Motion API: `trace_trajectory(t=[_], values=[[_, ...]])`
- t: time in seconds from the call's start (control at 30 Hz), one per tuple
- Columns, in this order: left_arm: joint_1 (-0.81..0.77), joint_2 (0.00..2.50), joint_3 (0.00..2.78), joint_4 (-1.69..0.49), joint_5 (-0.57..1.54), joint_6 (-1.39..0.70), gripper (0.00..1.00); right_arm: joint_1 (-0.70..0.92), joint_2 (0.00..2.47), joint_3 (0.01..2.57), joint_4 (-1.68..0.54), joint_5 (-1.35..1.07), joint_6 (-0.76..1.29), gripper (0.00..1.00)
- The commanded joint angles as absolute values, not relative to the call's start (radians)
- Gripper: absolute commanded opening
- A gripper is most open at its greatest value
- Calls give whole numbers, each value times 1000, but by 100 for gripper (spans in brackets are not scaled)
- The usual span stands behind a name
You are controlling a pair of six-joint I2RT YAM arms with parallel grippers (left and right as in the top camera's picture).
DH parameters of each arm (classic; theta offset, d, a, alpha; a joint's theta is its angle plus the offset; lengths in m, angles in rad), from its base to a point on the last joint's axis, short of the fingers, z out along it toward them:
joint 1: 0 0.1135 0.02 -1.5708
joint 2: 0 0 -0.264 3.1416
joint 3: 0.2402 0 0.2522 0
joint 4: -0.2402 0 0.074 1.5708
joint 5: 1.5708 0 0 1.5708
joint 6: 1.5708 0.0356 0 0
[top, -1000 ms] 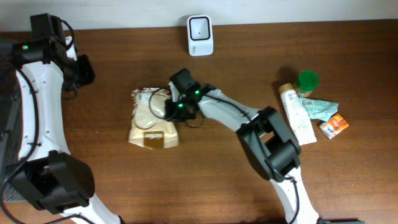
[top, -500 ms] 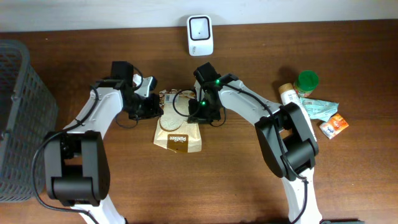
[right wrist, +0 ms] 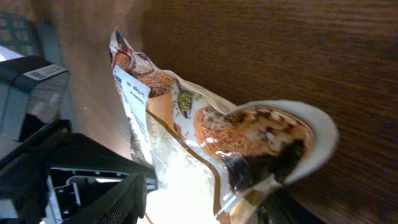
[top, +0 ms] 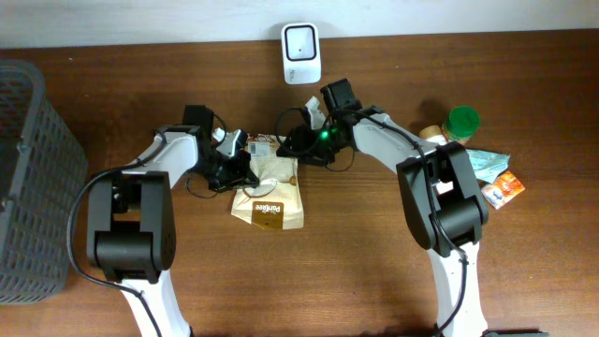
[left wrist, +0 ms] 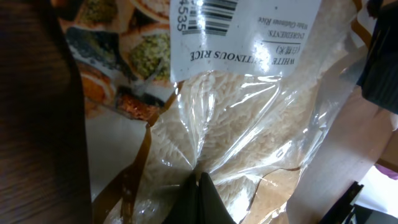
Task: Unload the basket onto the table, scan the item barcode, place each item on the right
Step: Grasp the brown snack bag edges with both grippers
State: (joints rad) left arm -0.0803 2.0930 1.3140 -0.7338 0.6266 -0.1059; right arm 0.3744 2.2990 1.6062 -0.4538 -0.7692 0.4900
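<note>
Well out to the left of the left claw (top: 234,168) a grey mesh basket (top: 28,178) stands at the edge of the wooden table (top: 374,281). The left claw is closed tight, and the left wrist view shows its fingertips (left wrist: 200,199) pinching the clear plastic of the rice bag (top: 271,197). The bag lies flat on the table, touching this claw and spreading from it toward the right and the near edge. Just beyond the pinch, the white barcode label (left wrist: 236,31) lies face up on the bag.

The right claw (top: 298,148) sits at the bag's far right corner, close beside the left claw. Its jaws stand apart with the bag's printed end between them, and whether either finger touches the bag I cannot tell. Past this claw, toward the far edge of the table, stands the white scanner (top: 301,42), apart from both claws.

Well to the right of the right claw sit a green-capped bottle (top: 462,121), a teal packet (top: 491,164) and a small orange packet (top: 505,187), close together.
</note>
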Motion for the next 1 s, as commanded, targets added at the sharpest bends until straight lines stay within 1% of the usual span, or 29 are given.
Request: trace_trajectory(t=[0.0,0.07,0.23,0.27,0.33,0.37,0.43,0.47,0.5,0.53,0.57,0.67,0.8,0.87,0.97], values=[[-92,2165,1293,-744,580,-116,0,385,2382,1597,-410,-789,511,54],[-92,2165,1293,-745,580,-116,0,412,2414,1596,-316,-817,547,50],[-92,2165,1293,-746,580,-115,0,439,2431,1595,-241,-824,554,37],[-92,2165,1293,-746,580,-115,0,439,2431,1595,-247,-824,522,36],[-88,2164,1296,-760,579,-107,0,433,2431,1595,-342,-812,417,36],[-77,2161,1322,-802,574,-50,0,422,2431,1595,-382,-812,393,36],[-54,2147,1402,-899,515,-28,0,395,2431,1595,-417,-814,389,35],[-44,2134,1444,-935,500,-25,0,384,2431,1595,-419,-820,389,33],[-18,2102,1511,-991,481,-21,0,376,2431,1595,-424,-820,389,22],[-3,2086,1546,-1022,462,-21,0,374,2431,1595,-424,-820,389,13],[8,2074,1564,-1040,443,-22,0,375,2431,1595,-424,-819,389,9],[22,2074,1533,-1044,411,-31,0,380,2431,1595,-424,-812,389,9],[2,2078,1415,-915,527,-37,0,380,2431,1595,-424,-812,389,11],[0,2078,1387,-869,538,-38,0,380,2431,1595,-426,-812,389,11],[0,2079,1354,-810,538,-41,0,380,2431,1595,-428,-812,389,16]])
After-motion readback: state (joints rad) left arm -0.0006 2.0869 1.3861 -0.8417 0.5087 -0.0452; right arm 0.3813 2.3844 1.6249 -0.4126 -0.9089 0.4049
